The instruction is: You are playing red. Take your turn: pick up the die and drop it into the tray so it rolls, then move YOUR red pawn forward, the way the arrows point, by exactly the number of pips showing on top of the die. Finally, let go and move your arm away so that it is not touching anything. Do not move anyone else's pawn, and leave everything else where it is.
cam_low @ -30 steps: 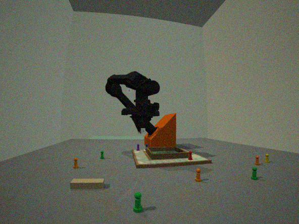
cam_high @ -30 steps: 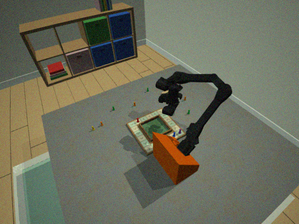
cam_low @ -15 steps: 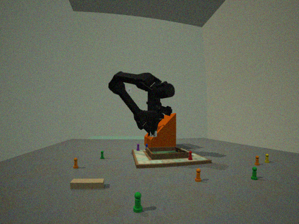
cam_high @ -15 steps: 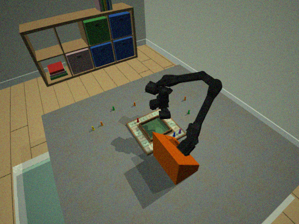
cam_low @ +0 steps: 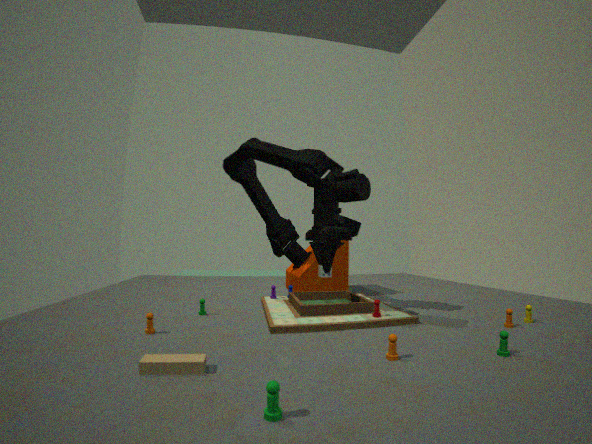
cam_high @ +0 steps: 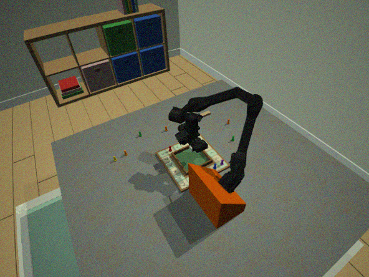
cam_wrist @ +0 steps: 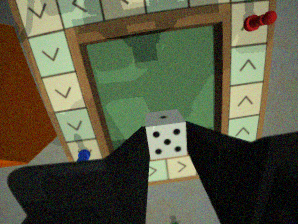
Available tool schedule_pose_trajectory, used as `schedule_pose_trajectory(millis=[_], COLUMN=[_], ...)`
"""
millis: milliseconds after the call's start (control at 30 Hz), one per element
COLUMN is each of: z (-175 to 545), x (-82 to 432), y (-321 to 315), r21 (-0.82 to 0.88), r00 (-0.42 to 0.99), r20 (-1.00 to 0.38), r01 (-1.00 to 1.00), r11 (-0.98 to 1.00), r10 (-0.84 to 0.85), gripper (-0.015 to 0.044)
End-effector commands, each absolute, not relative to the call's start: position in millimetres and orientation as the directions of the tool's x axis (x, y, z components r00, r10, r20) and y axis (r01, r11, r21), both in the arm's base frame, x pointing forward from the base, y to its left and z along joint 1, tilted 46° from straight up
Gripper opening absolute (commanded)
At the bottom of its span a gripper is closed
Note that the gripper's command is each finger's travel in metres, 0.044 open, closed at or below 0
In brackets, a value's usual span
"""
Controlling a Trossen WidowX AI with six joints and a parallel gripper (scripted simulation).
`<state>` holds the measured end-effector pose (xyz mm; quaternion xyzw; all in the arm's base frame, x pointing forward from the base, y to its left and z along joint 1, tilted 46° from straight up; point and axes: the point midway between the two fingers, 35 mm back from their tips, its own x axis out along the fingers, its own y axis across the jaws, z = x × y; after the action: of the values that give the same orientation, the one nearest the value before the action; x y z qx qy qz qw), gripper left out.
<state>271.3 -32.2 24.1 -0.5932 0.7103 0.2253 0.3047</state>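
My gripper (cam_high: pixel 194 150) (cam_low: pixel 325 270) (cam_wrist: pixel 164 129) is shut on the white die (cam_wrist: pixel 167 142) and holds it above the tray (cam_high: pixel 187 158) (cam_low: pixel 340 308) (cam_wrist: pixel 225 75). The die's side facing the wrist camera shows five pips; a side face shows one. The red pawn (cam_high: pixel 170 148) (cam_low: pixel 377 309) (cam_wrist: pixel 260 21) stands upright on a cream square of the board (cam_low: pixel 300 328) (cam_wrist: pixel 247 102), near a corner. In the wrist view the arrows on its side point up toward it. The blue pawn (cam_high: pixel 215 166) (cam_low: pixel 290 289) (cam_wrist: pixel 84 156) and the purple pawn (cam_high: pixel 222 162) (cam_low: pixel 273 292) stand on the opposite side.
An orange wedge (cam_high: pixel 206 194) (cam_low: pixel 337 270) stands beside the board at the arm's base. A wooden block (cam_high: pixel 206 113) (cam_low: pixel 172 364) lies beyond the board. Several green, orange and yellow pawns stand around on the grey surface, including a green one (cam_low: pixel 273 401) and a yellow one (cam_high: pixel 115 158).
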Motion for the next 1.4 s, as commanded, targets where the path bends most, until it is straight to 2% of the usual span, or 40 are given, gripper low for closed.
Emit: schedule_pose_trajectory(millis=[0,133,500,967,1133,1367], z=[21,19,9,7,9,55], x=[274,271,262,262,263,275], y=[-29,-30,-35,-35,-35,-29], r21=[-0.019,-0.002,0.079,-0.009,-0.019,-0.019], r00=[-0.107,-0.124,-0.159,0.015,0.028,0.029], r20=[-0.704,-0.735,-0.92,-0.999,-0.998,-0.998], r01=[-0.985,-0.983,-0.97,-0.985,-0.985,-0.985], r11=[0.169,0.185,0.229,0.172,0.169,0.169], r10=[-0.702,-0.667,-0.358,0.039,0.055,0.055], gripper=[0.0,0.0,0.0,0.0,0.0,0.0])
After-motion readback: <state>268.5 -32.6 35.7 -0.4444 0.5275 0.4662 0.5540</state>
